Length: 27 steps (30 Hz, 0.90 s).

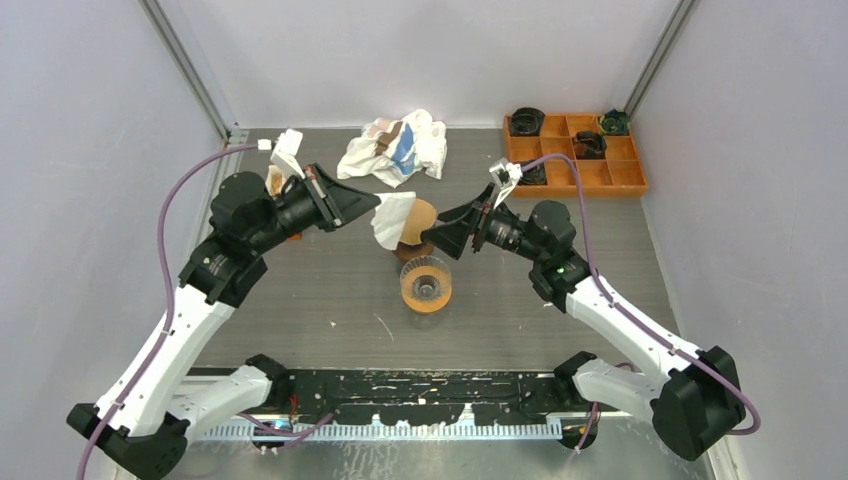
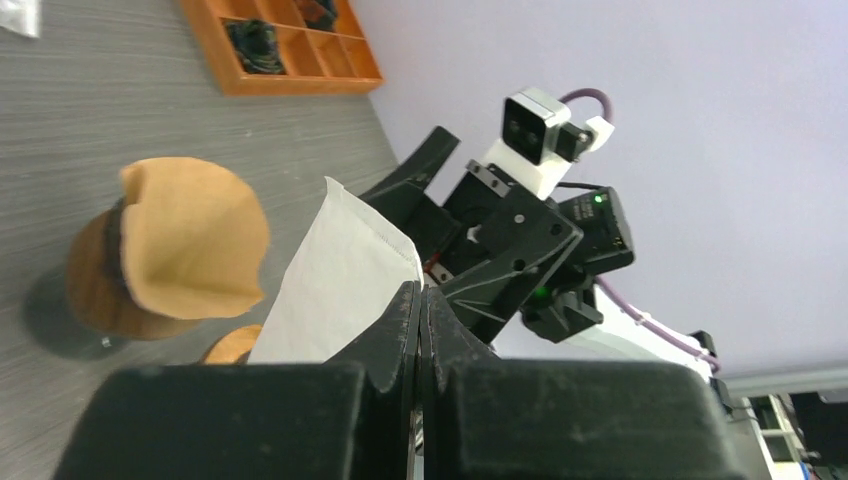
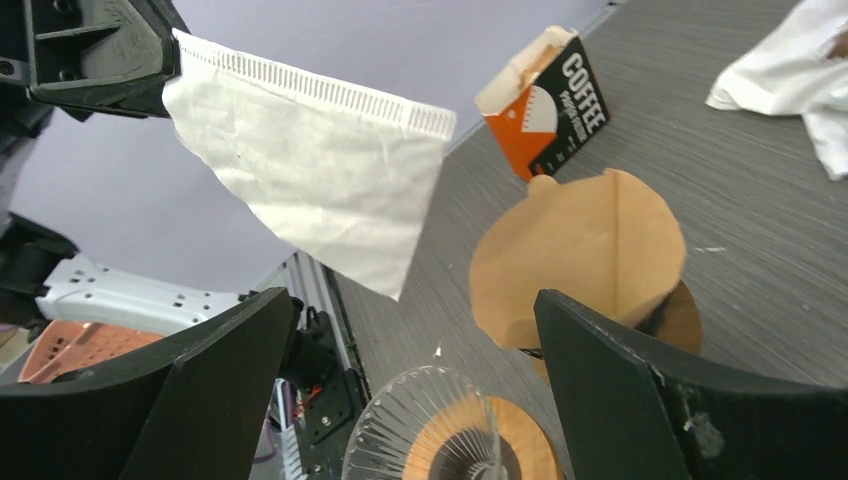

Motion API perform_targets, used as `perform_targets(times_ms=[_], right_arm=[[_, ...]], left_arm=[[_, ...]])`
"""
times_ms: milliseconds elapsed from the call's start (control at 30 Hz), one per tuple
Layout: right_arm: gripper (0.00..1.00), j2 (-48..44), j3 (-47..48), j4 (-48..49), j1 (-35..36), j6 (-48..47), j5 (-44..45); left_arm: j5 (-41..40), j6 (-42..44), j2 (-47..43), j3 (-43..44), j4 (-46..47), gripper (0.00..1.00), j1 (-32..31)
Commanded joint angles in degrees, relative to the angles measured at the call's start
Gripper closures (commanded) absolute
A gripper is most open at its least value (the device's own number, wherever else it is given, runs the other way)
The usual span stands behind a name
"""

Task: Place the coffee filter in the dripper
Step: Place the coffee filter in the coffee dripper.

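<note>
Left gripper (image 2: 420, 305): jaws pressed flat together on one corner of the white paper filter (image 3: 310, 170), with only paper between the pads.
Right gripper (image 1: 436, 231): jaws spread wide and holding nothing; it sits behind and right of the dripper (image 1: 427, 285), facing the filter's hanging corner.
Filter position: held in the air above and behind the dripper, not touching it; the free corner points towards the dripper mouth.
Filter build: thin white paper, folded flat into a fan, with a crimped seam running out from the pinch.
Handling, judged: very light and limp, easily creased or torn, and it will sway when moved. The crimped seam is the stiffest part and the best place to hold it. The flat body probably needs opening into a cone before it seats.
Dripper build: clear ribbed cone, mouth up, on an orange-brown collar; no paper inside.
Brown filter (image 3: 590, 240): unbleached paper, opened out, on a wooden holder (image 2: 95, 285) just behind the dripper.
Filter box (image 3: 545, 100): orange-and-black carton, flap open, behind and well left of the dripper.
Crumpled bag (image 1: 395, 148): white, well behind the dripper.
Compartment tray (image 1: 575, 187): orange, holds dark parts, far behind and right of the dripper.
</note>
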Motion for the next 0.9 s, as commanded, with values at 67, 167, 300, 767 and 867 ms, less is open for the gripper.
perform_targets(times_ms=[67, 167, 300, 767, 867], right_arm=[[0.02, 0.4, -0.9, 13.7, 0.9, 4.5, -3.1], [0.02, 0.7, -1.2, 15.9, 1.0, 5.3, -4.2], [0.03, 1.1, -1.7, 20.2, 1.0, 7.3, -6.7], [0.37, 1.5, -2.7, 25.9, 1.0, 11.5, -10.3], [0.44, 1.5, -2.9, 26.0, 1.0, 11.9, -10.0]], left_arm=[[-4.2, -4.1, -0.4, -0.5, 13.3, 1.0, -6.3], [-5.8, -5.0, -0.5, -1.5, 15.7, 1.0, -8.4], [-6.4, -6.2, -0.6, -2.9, 18.5, 1.0, -10.1], [-8.4, -5.5, -2.8, -5.4, 17.5, 1.0, -10.5], [-9.3, -5.3, -3.6, -6.0, 17.0, 1.0, -10.5]])
